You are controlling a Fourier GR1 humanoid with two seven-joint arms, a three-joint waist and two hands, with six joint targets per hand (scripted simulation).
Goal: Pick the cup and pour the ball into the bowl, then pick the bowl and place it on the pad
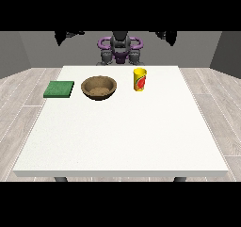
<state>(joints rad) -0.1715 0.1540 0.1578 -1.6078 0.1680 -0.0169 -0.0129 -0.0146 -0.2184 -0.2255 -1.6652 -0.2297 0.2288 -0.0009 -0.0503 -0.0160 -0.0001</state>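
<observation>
White desk (122, 136) seen from across, the robot (120, 49) at its far edge. Three obstacles stand in a row along the far part: a green pad (59, 89) at the left edge, a brown bowl (99, 87) near the middle, and an upright yellow cup (139, 79) just right of it. Open gaps separate pad from bowl and bowl from cup. From this row to the near edge, and from the cup to the right edge, nothing stands on the desk.
</observation>
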